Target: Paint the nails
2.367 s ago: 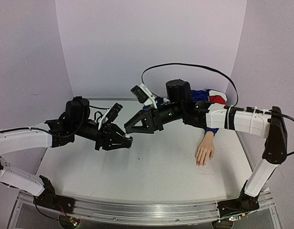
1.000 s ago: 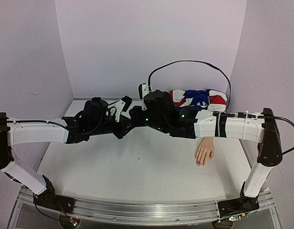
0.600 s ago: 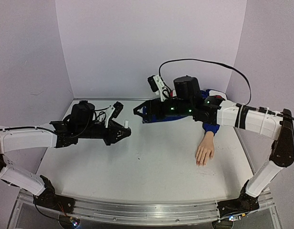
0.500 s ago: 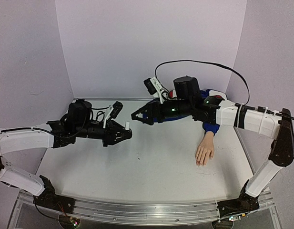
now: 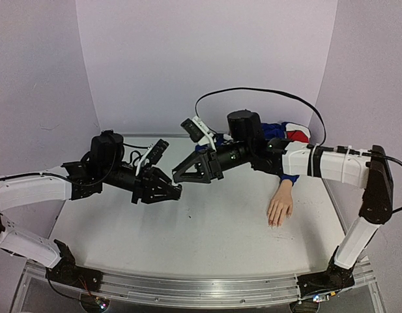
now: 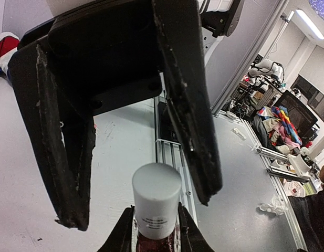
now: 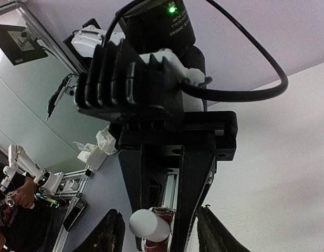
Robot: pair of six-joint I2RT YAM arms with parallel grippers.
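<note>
There are two grippers, one bottle [image 6: 156, 212] and one hand [image 5: 279, 205]. The left gripper [image 5: 176, 192] squeezes the bottle. The right gripper [image 5: 176, 177] is spread wide, with a finger on each side of the white cap [image 6: 156, 184], not touching it. The hand lies on the table [image 5: 207, 241], well off to the right. Its nails [image 5: 274, 223] are too tiny to count. A cloth [image 5: 295, 134] sits behind the right arm. A moment ago the right gripper was back from the cap.

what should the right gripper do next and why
Probably close the right gripper on the white cap. Its open jaws straddle the cap without touching it, while the left gripper holds the bottle just below, ready for unscrewing.
</note>
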